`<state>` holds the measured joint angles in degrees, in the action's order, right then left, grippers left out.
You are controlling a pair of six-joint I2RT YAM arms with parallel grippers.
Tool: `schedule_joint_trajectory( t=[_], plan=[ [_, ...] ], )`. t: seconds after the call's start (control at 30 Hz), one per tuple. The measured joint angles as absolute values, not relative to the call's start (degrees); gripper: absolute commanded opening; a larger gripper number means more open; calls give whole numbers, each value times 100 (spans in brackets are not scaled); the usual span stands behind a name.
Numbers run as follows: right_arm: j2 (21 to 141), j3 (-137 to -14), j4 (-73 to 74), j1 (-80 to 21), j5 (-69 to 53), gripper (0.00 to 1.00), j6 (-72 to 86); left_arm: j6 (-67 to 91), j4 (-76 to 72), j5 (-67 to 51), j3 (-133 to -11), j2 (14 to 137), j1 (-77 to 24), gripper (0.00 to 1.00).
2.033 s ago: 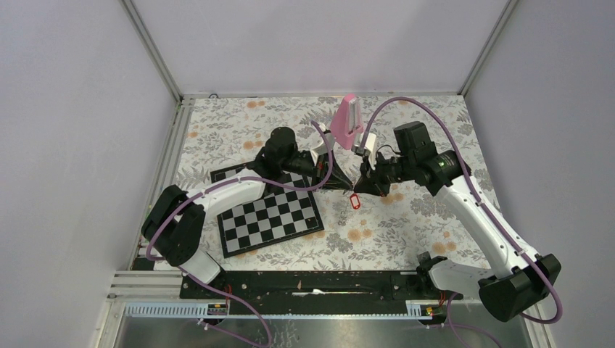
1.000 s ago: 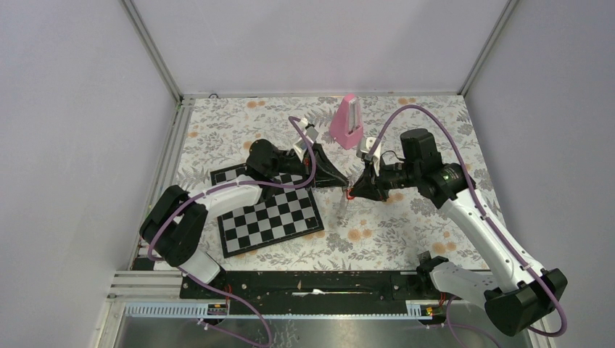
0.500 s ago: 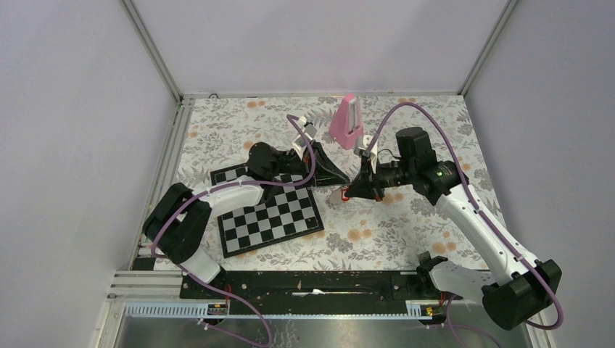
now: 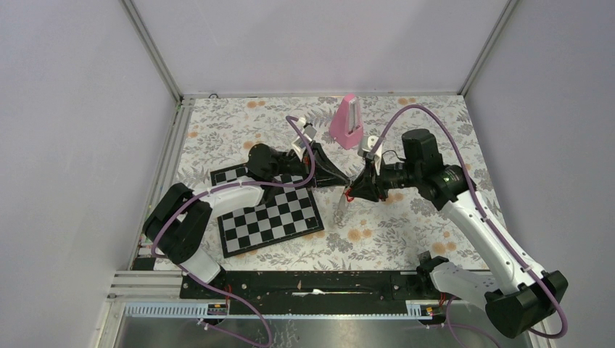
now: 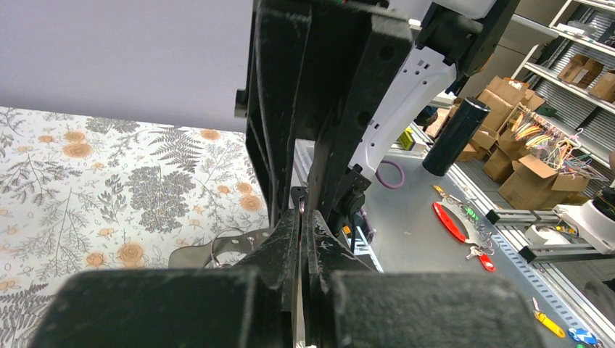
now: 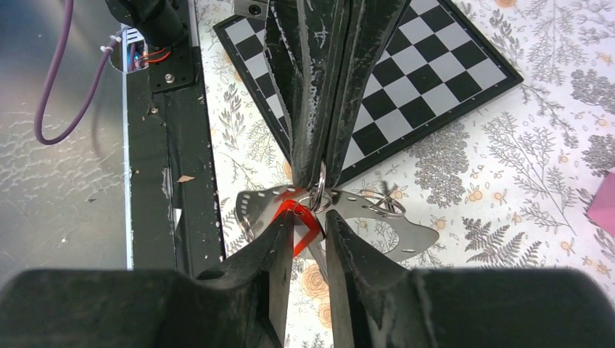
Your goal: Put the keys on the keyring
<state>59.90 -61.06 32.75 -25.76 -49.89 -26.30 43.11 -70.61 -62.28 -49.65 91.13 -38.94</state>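
Observation:
My two grippers meet tip to tip above the floral cloth, right of the chessboard (image 4: 268, 214). My left gripper (image 4: 344, 184) is shut on a small metal ring (image 6: 319, 190) of the keyring (image 6: 391, 221), a pale silvery crescent piece with holes and small wire rings that hangs below the tips (image 4: 341, 207). It also shows in the left wrist view (image 5: 217, 250). My right gripper (image 6: 308, 228) is opening around the red-headed key (image 6: 301, 217), right against that ring. The red key is a small dot in the top view (image 4: 349, 193). I cannot pick out the thin dark-silver key.
The pink metronome (image 4: 347, 119) stands behind the grippers, near the back edge. The chessboard (image 6: 428, 72) lies under the left arm. A black rail (image 4: 304, 283) runs along the near edge. Purple cables loop over both arms.
Two seconds ago the grippers were already tip to tip, the red key hanging from the right one. The right one has begun to open. The pale keyring piece swung from sideways to hanging down.

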Motion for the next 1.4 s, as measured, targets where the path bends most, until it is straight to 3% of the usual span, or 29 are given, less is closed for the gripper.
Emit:
schedule_joint_trajectory(
  t=[0.73,1.4],
  plan=[
    [5824,-6353,3459,-2473,-4912,34,-2724,4060,-6904,-6189,-4821,9111,-3887,0],
    [6139,-6445,3361,-2471,-5024,20,-2670,4040,-6879,-6189,-4818,9111,-3883,0]
  ],
)
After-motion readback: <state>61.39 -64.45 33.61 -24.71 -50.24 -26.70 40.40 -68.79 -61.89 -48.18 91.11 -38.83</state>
